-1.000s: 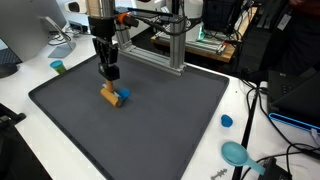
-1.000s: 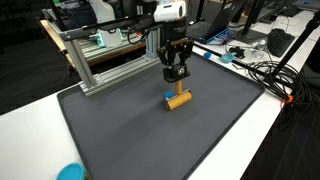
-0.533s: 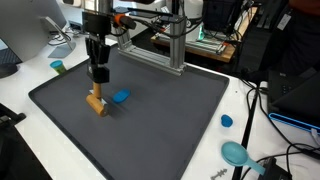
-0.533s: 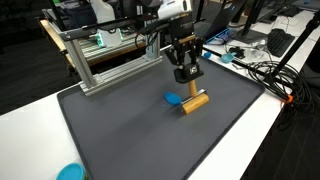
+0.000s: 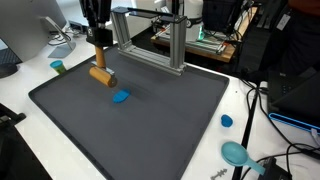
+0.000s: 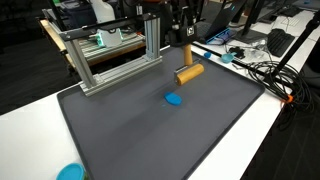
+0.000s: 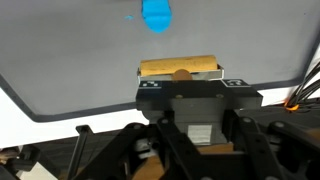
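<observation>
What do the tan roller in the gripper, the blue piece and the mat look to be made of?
Tan roller: likely bare wood, going by its even pale-tan colour and lack of shine.
Blue piece: probably modelling dough. It is a uniform saturated blue, with a soft, squashed shape.
Mat: dark grey and matte with no glare, so it looks like rubber or foam.

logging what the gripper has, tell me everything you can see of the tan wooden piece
The tan wooden piece is a small rolling pin, wood by its look, seemingly rounded. It hangs in the air above the dark mat, crosswise in the gripper, pinched by its upright handle. Nothing else touches it; the blue piece lies apart below.
</observation>
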You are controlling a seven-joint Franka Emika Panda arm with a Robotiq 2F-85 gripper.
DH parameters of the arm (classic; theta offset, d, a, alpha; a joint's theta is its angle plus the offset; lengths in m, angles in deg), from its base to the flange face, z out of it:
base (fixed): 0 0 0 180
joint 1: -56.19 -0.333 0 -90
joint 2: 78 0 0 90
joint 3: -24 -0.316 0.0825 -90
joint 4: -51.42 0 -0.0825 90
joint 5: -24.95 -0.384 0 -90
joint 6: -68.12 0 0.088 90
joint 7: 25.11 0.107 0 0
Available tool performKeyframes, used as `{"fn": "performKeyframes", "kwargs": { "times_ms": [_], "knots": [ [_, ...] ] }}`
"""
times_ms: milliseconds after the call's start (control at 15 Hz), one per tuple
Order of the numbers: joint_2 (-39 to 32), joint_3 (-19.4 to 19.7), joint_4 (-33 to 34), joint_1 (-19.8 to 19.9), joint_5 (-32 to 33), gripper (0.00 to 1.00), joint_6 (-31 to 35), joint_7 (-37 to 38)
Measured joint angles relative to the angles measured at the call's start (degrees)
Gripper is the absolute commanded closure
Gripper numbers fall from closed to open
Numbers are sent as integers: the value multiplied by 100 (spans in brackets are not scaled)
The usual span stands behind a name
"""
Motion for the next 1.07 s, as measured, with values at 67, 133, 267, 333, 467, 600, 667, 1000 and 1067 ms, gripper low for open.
{"fn": "performKeyframes", "kwargs": {
  "times_ms": [67, 133, 267, 333, 467, 600, 667, 1000, 1067],
  "knots": [
    [-12, 6, -39, 7, -4, 79, -13, 0],
    [-43, 19, -102, 9, -4, 79, 0, 2],
    [-125, 41, -283, 16, -4, 79, 117, 2],
    [-169, 55, -395, 17, 4, 79, 173, 2],
    [-249, 90, -670, 21, 5, 79, 331, 2],
    [-312, 106, -961, 25, 5, 79, 660, -1],
    [-332, 105, -1093, 24, 0, 54, 926, -1],
    [-356, 105, -1292, 21, 0, 79, 1487, 7],
    [-363, 105, -1291, 20, 0, 79, 1482, 7]
  ]
}}
